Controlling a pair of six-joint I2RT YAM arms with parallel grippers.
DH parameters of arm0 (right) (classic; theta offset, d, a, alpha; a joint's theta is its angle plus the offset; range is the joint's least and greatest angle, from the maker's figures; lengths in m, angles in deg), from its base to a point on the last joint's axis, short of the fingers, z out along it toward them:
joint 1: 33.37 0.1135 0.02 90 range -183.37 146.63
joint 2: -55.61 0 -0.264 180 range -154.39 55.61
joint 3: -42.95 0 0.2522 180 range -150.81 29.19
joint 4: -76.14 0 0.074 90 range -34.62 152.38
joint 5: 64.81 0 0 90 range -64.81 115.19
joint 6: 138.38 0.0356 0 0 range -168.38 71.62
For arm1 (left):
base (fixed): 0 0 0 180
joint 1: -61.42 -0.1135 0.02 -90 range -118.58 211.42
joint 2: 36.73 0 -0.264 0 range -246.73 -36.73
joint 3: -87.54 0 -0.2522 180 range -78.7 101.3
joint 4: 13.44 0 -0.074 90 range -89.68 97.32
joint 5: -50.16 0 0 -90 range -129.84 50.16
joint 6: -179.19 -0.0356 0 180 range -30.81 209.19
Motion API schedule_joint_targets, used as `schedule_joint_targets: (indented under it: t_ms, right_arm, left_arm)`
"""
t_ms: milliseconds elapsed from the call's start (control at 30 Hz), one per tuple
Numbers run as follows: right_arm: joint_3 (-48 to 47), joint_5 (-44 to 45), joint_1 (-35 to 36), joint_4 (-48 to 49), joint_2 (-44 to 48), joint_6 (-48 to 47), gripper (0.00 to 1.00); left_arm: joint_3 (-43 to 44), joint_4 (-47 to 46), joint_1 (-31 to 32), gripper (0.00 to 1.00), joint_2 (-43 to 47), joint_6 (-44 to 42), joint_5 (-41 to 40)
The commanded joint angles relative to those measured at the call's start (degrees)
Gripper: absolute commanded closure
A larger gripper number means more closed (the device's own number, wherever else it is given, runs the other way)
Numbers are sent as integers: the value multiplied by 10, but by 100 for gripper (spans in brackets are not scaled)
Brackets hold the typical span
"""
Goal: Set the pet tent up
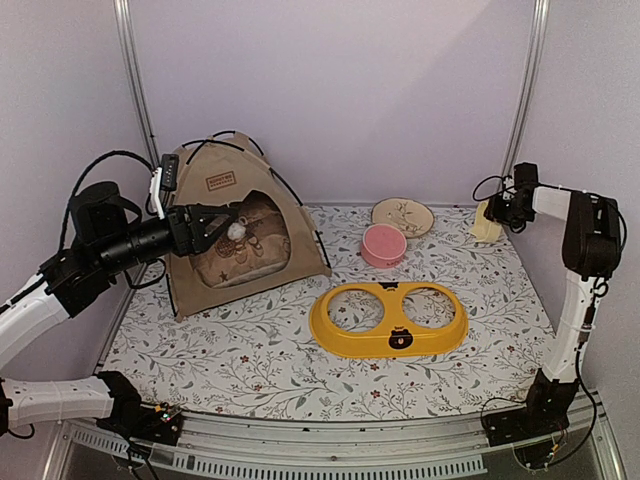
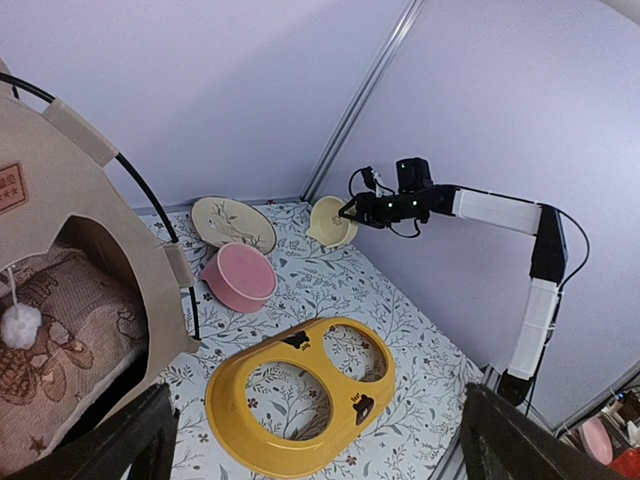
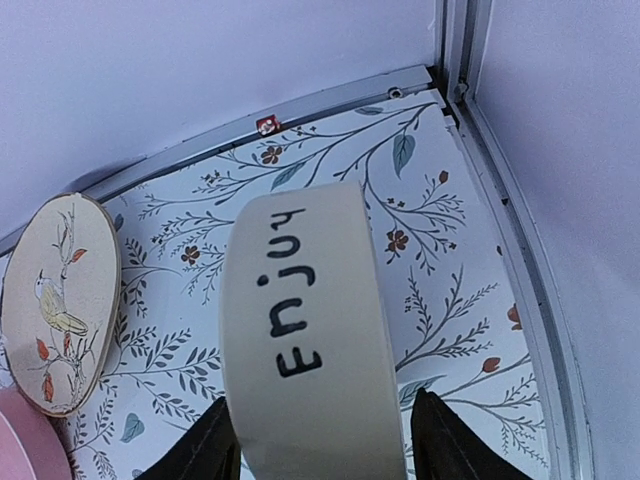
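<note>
The pet tent (image 1: 196, 196) stands upright at the back left, tan with a brown label (image 1: 221, 181) and thin black poles (image 1: 292, 198). A patterned pillow (image 1: 244, 252) lies inside. A white pom-pom (image 1: 236, 231) hangs in the opening. My left gripper (image 1: 216, 228) is open and empty right at the opening, beside the pom-pom. The left wrist view shows the tent (image 2: 60, 190), pom-pom (image 2: 18, 325) and that gripper (image 2: 320, 440) with its fingers wide apart. My right gripper (image 1: 498, 214) at the back right holds a cream bowl (image 3: 300, 330) marked "Enjoy" on its side.
A yellow two-hole bowl holder (image 1: 390, 322) lies mid-table. A pink bowl (image 1: 383, 244) and a bird-painted plate (image 1: 403, 215) sit behind it. The floral mat (image 1: 250, 360) covers the table. Walls and metal frame posts (image 1: 527, 90) close in the back and sides.
</note>
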Motion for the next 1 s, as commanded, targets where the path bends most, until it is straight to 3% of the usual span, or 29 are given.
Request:
schedule_joint_targets:
  t_ms: [0, 200, 233, 333, 367, 600, 967]
  right_arm:
    - [-35, 53, 3, -44, -24, 18, 46]
    - [-59, 72, 3, -77, -50, 22, 58]
    - [-60, 71, 3, -82, -51, 23, 64]
    - [-55, 55, 9, -86, -46, 27, 95]
    - [-53, 47, 14, -88, -40, 28, 100]
    - [29, -48, 41, -51, 53, 61, 100]
    - [229, -116, 68, 25, 255, 117, 100]
  left_arm:
    - [-6, -11, 7, 1, 2, 8, 3]
    - [-6, -14, 6, 1, 1, 13, 6]
    - [-6, -14, 7, 1, 1, 14, 6]
    - [-7, -15, 7, 0, 0, 14, 6]
    - [-8, -15, 7, 0, -1, 13, 6]
    - [-15, -34, 7, 1, -12, 14, 12]
    - [-28, -57, 7, 1, -40, 7, 26]
